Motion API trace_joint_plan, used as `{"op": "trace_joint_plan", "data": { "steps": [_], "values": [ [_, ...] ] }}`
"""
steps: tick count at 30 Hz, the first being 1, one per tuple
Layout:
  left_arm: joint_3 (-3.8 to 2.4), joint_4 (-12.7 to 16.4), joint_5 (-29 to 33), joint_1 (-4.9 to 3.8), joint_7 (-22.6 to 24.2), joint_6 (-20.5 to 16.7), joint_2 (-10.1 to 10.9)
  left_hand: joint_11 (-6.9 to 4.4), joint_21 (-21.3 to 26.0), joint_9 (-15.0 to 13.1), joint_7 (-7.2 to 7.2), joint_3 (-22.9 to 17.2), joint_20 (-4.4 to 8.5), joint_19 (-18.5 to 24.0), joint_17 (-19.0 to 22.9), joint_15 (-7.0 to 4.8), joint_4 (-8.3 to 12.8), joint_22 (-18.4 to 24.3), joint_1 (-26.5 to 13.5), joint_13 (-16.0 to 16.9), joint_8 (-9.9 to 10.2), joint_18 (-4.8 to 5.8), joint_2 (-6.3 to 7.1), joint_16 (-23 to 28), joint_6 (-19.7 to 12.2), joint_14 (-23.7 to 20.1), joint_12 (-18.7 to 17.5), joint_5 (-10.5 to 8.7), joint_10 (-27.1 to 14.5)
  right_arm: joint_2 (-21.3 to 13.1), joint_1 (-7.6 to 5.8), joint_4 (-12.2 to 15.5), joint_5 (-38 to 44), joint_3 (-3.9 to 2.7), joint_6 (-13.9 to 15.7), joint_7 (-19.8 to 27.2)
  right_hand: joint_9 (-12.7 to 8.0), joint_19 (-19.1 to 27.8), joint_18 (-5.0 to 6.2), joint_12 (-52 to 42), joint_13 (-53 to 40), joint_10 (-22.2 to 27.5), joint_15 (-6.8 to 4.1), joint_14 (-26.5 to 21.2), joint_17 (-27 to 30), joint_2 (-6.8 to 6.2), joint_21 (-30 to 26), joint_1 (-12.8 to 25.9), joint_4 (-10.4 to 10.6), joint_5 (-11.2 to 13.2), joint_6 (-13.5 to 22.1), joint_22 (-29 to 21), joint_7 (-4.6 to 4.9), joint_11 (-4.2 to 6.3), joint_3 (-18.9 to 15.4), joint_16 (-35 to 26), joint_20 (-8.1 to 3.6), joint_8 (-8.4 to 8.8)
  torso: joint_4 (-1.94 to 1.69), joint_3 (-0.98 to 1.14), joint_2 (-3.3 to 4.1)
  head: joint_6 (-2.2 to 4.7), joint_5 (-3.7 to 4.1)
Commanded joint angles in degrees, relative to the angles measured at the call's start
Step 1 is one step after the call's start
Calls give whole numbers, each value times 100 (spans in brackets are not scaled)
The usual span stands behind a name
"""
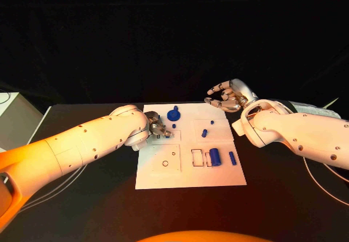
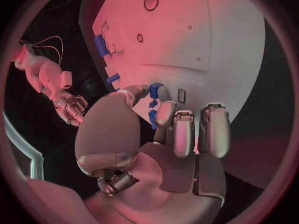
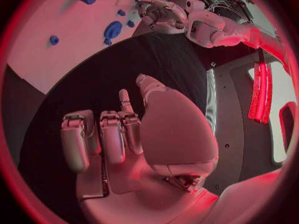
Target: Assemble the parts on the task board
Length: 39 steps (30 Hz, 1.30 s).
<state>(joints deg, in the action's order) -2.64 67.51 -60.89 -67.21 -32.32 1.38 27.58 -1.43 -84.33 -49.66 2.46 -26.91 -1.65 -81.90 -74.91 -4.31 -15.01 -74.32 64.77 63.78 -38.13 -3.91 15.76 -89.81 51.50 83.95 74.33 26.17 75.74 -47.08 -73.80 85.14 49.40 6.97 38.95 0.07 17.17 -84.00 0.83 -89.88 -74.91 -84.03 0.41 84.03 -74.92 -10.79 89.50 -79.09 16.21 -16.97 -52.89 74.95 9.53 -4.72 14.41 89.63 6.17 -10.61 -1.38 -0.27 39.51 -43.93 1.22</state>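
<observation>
The white task board (image 1: 190, 171) lies mid-table. On it are a blue disc with a stem (image 1: 174, 114), three small blue parts (image 1: 212, 122) (image 1: 204, 133), a blue cylinder (image 1: 215, 155) and a blue bar (image 1: 232, 158). My left hand (image 1: 160, 126) hangs over the board's left edge beside the disc. In the left wrist view its thumb and a finger flank a small blue part (image 2: 156, 89); whether they pinch it is unclear. My right hand (image 1: 228, 97) is raised past the board's far right corner, fingers apart, holding nothing.
Rectangular slots (image 1: 197, 157) sit left of the cylinder and a small round hole (image 1: 166, 163) is near the board's left front. A pale box (image 1: 13, 118) stands at the table's far left. Bare black table (image 1: 95, 201) surrounds the board.
</observation>
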Motion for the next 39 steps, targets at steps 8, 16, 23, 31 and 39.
{"op": "trace_joint_plan", "data": {
  "steps": [8, 16, 23, 31, 39],
  "values": [
    [19, 30, 40, 33, -55, 38, 20, 34, 22, -46, 40, 361, 3, -11, -1509, 5, -156, -19, 113, 16, 73, 65, -6, -19, 26, 605, -17, -225, -23, -13, 1, 13, 33, -1, 1, 59, 0, -561, -58, -12, -1509, -597, 5, 578, -1430, -14, -37, 65, -6, -18, 26, 1446, 2, -8, 26, 8, 8, -22, 1, -2, 0, 3, 3],
    [11, 134, 22, 35, -57, -17, 91, 40, 20, -114, 42, 1121, -6, -22, -1509, 11, -179, -42, 137, 57, 172, 68, -265, -19, 62, 605, 9, -1025, -1, -25, 2, 14, 30, -1, 10, 66, 0, -561, -58, -12, -1509, -597, 5, 578, -1430, -14, -37, 65, -6, -18, 26, 1446, 2, -8, 26, 8, 8, -22, 5, -4, 2, 15, 6],
    [-3, 254, 26, 36, -58, -85, 169, 31, 18, -204, 27, 2234, -7, -29, -1509, 6, -196, -61, 151, 119, 233, 68, -671, -19, 114, 605, 56, -1448, 39, -30, 4, 11, 30, -1, 10, 70, -2, -556, -56, -12, -1509, -597, 7, 577, -1424, -16, -47, 84, -1, -18, 38, 1439, 4, -10, 24, 5, 9, -19, 2, -5, -2, 28, 12],
    [-81, 363, 47, 36, -68, -71, 282, 22, 25, -296, 17, 2822, 1, -25, -1509, -3, -199, -53, 189, 128, 216, 65, -888, -19, 143, 605, 72, -1898, 48, -37, 17, 12, 30, -1, 19, 79, -2, -556, -56, -12, -1509, -597, 7, 577, -1424, -16, -47, 84, -1, -18, 38, 1439, 4, -10, 24, 5, 9, -19, 3, 0, -6, 60, 20],
    [-259, 490, 29, 34, -99, -51, 419, 21, 27, -307, 14, 2852, 2, -24, -1509, -4, -198, -50, 196, 124, 209, 65, -912, -19, 147, 605, 71, -1932, 47, -56, 24, 19, 29, -1, 26, 82, -2, -556, -56, -12, -1509, -597, 7, 577, -1424, -16, -47, 84, -1, -18, 38, 1439, 4, -10, 24, 5, 9, -19, -5, 2, -4, 71, 21]
  ]
}}
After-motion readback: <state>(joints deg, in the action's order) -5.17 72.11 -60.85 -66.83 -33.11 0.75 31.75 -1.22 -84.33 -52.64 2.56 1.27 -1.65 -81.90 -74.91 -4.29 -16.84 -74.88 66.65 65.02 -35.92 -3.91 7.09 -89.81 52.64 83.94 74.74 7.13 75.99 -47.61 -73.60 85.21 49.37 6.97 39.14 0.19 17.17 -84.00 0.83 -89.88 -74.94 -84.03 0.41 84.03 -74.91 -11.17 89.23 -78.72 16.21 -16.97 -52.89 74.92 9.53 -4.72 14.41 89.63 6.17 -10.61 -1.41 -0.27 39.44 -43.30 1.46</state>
